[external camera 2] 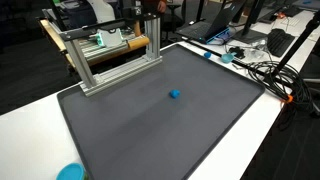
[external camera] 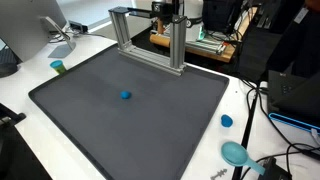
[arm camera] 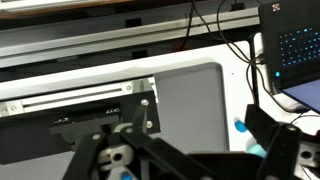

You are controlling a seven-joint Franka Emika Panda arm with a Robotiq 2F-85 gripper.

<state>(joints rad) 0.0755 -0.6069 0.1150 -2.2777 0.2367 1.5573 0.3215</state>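
My gripper (arm camera: 190,165) fills the bottom of the wrist view with its two dark fingers wide apart and nothing between them. In both exterior views its fingers are out of sight. A small blue object (external camera: 125,96) (external camera 2: 174,95) lies near the middle of the dark grey mat (external camera: 110,130) (external camera 2: 150,135), far from the gripper. The wrist view looks down on the frame (arm camera: 80,100), the mat (arm camera: 190,100) and a small blue cap (arm camera: 240,127).
On the white table around the mat lie a blue cap (external camera: 227,121), a teal scoop (external camera: 235,153) (external camera 2: 227,58) and a green cup (external camera: 58,67). Cables (external camera 2: 265,75) and a laptop (arm camera: 295,45) sit beside the mat. A monitor (external camera: 30,25) stands at one corner.
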